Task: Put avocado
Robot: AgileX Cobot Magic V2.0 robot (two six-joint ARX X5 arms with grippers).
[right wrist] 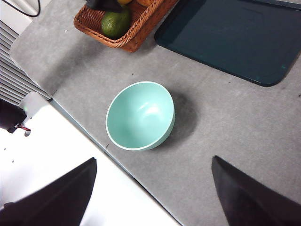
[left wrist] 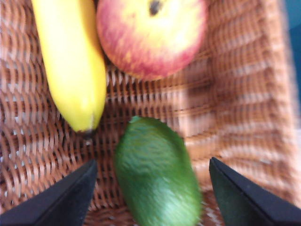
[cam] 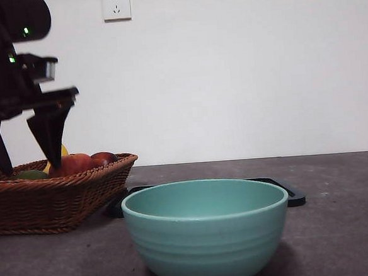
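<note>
The dark green avocado (left wrist: 157,176) lies in the wicker basket (left wrist: 235,108), between the jaws of my open left gripper (left wrist: 153,188), which hangs just above it. In the front view the left gripper (cam: 28,163) reaches down into the basket (cam: 56,200) at the left, and only a sliver of the avocado (cam: 32,176) shows over the rim. The avocado (right wrist: 115,22) also shows in the right wrist view. The teal bowl (cam: 206,228) stands empty at the front centre. My right gripper (right wrist: 150,188) is open and empty, high above the table, to the right of the bowl (right wrist: 140,115).
A yellow banana (left wrist: 70,61) and a red apple (left wrist: 150,35) lie in the basket beside the avocado. A dark tray (cam: 282,191) lies flat behind the bowl, also seen from the right wrist (right wrist: 235,37). The table edge (right wrist: 84,132) runs near the bowl.
</note>
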